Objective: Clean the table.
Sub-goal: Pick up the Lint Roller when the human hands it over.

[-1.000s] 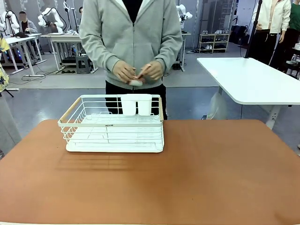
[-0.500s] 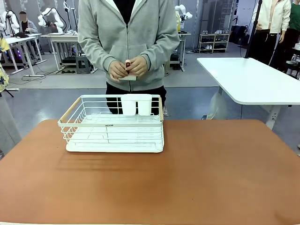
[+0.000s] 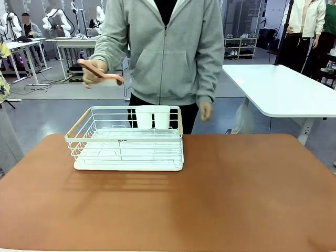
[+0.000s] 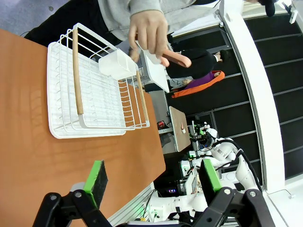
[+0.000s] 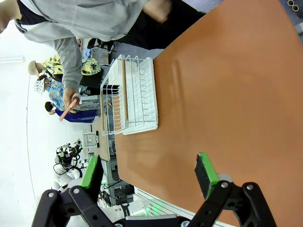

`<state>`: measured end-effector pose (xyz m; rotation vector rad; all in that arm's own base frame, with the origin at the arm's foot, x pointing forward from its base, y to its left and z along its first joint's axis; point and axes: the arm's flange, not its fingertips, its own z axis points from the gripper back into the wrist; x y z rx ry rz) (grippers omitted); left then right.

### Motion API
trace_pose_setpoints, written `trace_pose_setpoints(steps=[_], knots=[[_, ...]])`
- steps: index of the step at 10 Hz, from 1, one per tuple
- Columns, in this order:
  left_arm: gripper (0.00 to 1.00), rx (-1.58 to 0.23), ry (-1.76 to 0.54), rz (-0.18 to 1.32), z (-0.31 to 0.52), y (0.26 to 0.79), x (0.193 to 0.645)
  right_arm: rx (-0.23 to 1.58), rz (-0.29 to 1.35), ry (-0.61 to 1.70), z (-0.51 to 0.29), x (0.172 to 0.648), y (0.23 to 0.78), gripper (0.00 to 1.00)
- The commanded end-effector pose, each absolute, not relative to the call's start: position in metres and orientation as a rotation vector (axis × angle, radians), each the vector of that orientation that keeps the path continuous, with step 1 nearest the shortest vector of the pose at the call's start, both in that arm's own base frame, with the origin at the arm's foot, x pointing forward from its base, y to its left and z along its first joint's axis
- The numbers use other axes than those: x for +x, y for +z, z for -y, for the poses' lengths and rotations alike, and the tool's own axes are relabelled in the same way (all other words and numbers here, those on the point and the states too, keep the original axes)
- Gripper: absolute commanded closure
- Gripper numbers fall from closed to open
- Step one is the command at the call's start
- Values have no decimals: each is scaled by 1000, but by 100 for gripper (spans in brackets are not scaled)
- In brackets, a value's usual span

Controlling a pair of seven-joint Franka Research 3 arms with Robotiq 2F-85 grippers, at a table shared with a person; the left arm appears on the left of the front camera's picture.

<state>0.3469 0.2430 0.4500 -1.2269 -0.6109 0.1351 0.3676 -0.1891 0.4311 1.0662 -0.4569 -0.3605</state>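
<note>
The table [image 3: 236,189] is a wide reddish-brown top with a white wire dish rack [image 3: 126,139] standing at its far left. A person in a grey hoodie stands behind the rack and holds a thin pink utensil [image 3: 101,73] out over its left side. The other hand [image 3: 205,110] hangs down. My left gripper [image 4: 154,177] is open above the table [image 4: 28,142], with the rack [image 4: 90,90] ahead of it. My right gripper [image 5: 147,172] is also open above the table [image 5: 227,94], well away from the rack [image 5: 130,97]. Nothing is between either pair of fingers.
A white two-part holder [image 3: 153,116] sits at the rack's back edge. A white-topped table [image 3: 278,89] stands beyond the far right corner. The brown top's middle and right side lie bare.
The person's hands were together at the waist. One hand has now swung out to picture left with the pink utensil, and the other has dropped. The body shifted right. The rack stayed put.
</note>
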Motion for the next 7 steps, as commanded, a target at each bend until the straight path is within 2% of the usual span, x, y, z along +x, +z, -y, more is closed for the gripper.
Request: trace_pose_setpoints(steps=[1, 7], knots=[[0, -1231, 132, 613, -245, 450, 345, 1077, 459, -361, 189, 368, 432, 0], [0, -1231, 132, 613, -245, 450, 345, 1077, 459, -361, 189, 368, 432, 0]])
